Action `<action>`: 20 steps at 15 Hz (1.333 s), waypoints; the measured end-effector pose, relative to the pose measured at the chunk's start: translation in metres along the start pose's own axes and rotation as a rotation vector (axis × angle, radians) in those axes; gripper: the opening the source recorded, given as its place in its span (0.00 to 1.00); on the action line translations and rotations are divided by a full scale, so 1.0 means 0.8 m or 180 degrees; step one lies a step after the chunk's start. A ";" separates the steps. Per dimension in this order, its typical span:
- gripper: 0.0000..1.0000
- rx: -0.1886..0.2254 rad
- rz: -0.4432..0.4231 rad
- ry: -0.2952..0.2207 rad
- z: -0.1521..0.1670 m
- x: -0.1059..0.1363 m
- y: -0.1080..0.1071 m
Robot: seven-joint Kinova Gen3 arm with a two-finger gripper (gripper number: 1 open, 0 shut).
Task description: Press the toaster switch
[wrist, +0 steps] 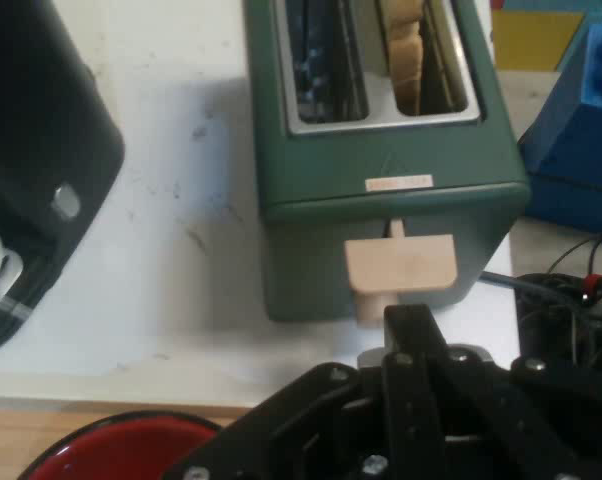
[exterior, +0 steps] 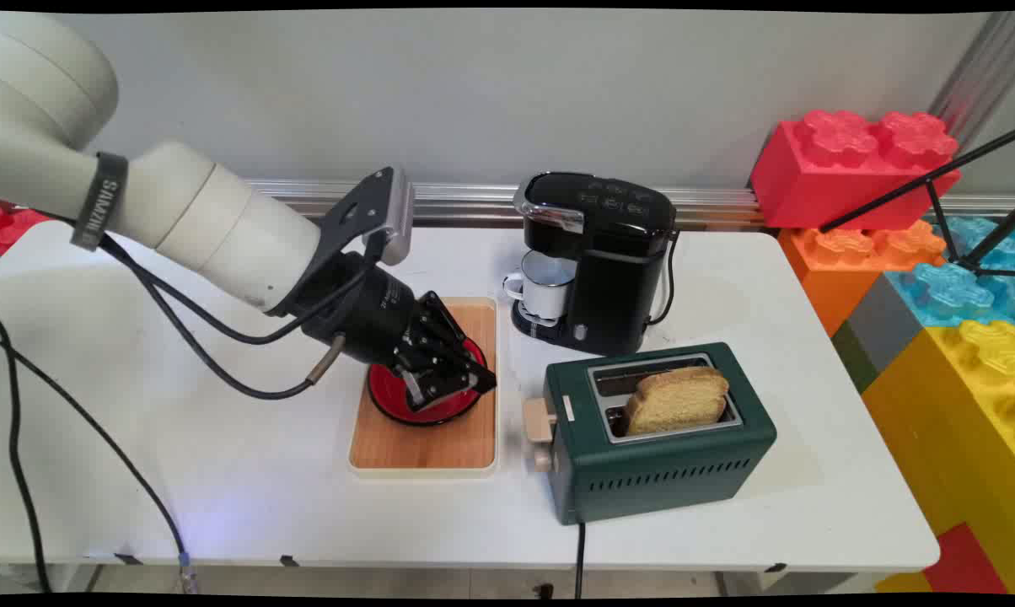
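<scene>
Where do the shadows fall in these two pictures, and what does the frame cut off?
Main view: soft light; the arm casts a faint shadow on the table at left, the toaster a pale one to its right. Hand view: the toaster shades the table on the picture's left; its far end is cut off at the top edge.

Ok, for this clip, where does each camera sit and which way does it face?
Main view: fixed above the table's near side, looking down across to the wall; shows the white arm and tool over the red bowl.
Hand view: on the hand, looking along the tool at the toaster; black linkage fills the bottom.
Shared: toaster, bread, coffee maker, bowl.
</scene>
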 end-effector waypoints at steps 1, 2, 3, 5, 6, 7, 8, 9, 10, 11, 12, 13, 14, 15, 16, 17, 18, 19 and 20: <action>0.00 -0.0029 -0.0001 0.0023 0.002 -0.002 0.000; 0.00 -0.0053 -0.0001 0.0045 0.003 -0.003 -0.001; 0.00 -0.0079 -0.0002 0.0070 0.005 -0.005 -0.001; 0.00 -0.0119 -0.0005 0.0117 0.010 -0.011 -0.003; 0.00 -0.0130 -0.0005 0.0132 0.011 -0.012 -0.004; 0.00 -0.0154 -0.0004 0.0154 0.015 -0.015 -0.005; 0.00 -0.0166 -0.0002 0.0170 0.018 -0.017 -0.006; 0.00 -0.0177 -0.0002 0.0183 0.022 -0.018 -0.007; 0.00 -0.0182 -0.0002 0.0190 0.026 -0.018 -0.008; 0.00 -0.0189 0.0000 0.0194 0.031 -0.017 -0.009; 0.00 -0.0193 0.0001 0.0192 0.036 -0.016 -0.010; 0.00 -0.0197 0.0004 0.0184 0.041 -0.014 -0.011; 0.00 -0.0198 0.0009 0.0175 0.044 -0.013 -0.012; 0.00 -0.0199 0.0016 0.0159 0.048 -0.010 -0.013; 0.00 -0.0201 0.0023 0.0141 0.052 -0.007 -0.014; 0.00 -0.0204 0.0029 0.0119 0.056 -0.004 -0.015; 0.00 -0.0204 0.0032 0.0102 0.059 -0.001 -0.015; 0.00 -0.0205 0.0033 0.0080 0.062 0.003 -0.015; 0.00 -0.0205 0.0034 0.0059 0.065 0.006 -0.015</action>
